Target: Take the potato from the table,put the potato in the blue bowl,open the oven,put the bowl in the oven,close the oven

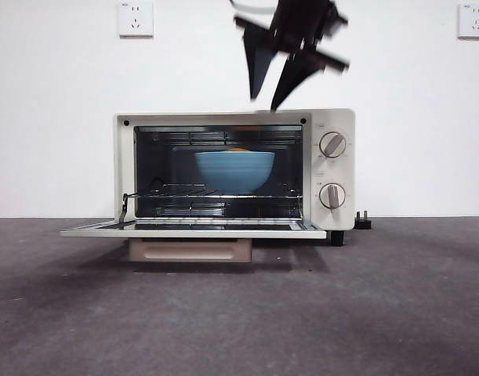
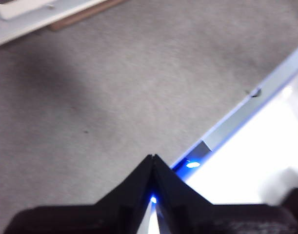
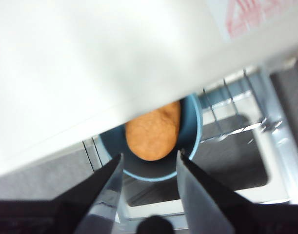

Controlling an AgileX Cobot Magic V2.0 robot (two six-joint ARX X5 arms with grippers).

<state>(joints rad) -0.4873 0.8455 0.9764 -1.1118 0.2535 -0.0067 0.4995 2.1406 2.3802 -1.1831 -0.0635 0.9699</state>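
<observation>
I see the potato [image 3: 153,134] in the bowl [image 1: 234,171] on the oven [image 1: 234,168] rack, door [image 1: 194,229] down, only closing left; right gripper [image 1: 264,100] jaws apart above, left gripper [image 2: 153,163] jaws together.

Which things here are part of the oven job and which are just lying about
Job: potato in the blue bowl, on the rack inside the open oven; right gripper open above the oven.
Just there: wall sockets, plug, left gripper shut over the table.

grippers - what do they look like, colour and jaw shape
Both are black. The right gripper has two flat, blade-like jaws tapering to points, with a glossy sheen on their inner faces. The left gripper shows the same black wedge-shaped jaws, with a small blue light glowing beyond them.
</observation>
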